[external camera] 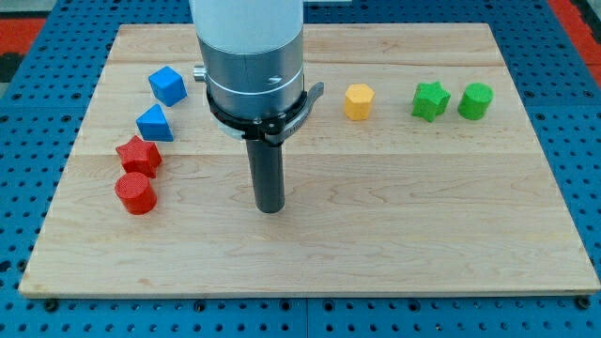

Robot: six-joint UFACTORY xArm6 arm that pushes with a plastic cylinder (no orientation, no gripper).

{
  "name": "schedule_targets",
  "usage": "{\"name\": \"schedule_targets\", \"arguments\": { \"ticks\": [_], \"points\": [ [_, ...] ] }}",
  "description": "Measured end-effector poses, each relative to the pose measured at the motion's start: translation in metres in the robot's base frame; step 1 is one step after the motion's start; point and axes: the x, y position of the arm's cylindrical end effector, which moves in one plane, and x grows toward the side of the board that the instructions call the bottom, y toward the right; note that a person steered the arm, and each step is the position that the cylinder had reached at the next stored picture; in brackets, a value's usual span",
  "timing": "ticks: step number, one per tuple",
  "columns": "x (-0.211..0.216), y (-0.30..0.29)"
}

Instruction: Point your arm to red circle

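The red circle block point(136, 192) lies near the view's left edge of the wooden board point(394, 244), just below a red star block point(139, 154). My tip point(270, 208) rests on the board near the middle, well to the right of the red circle and about level with it. It touches no block.
A blue cube point(168, 85) and a blue triangular block point(155, 124) lie above the red star. A yellow hexagon point(359, 101), a green star point(430, 100) and a green cylinder point(474, 101) lie in a row at the upper right. The arm's body point(249, 56) hides the upper middle.
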Motion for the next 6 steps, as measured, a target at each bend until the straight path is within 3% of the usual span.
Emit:
{"name": "schedule_targets", "arguments": {
  "ticks": [3,4,5,6],
  "points": [
    [0.008,-0.019],
    [0.023,-0.091],
    [0.007,-0.199],
    [-0.025,-0.206]
  ]
}}
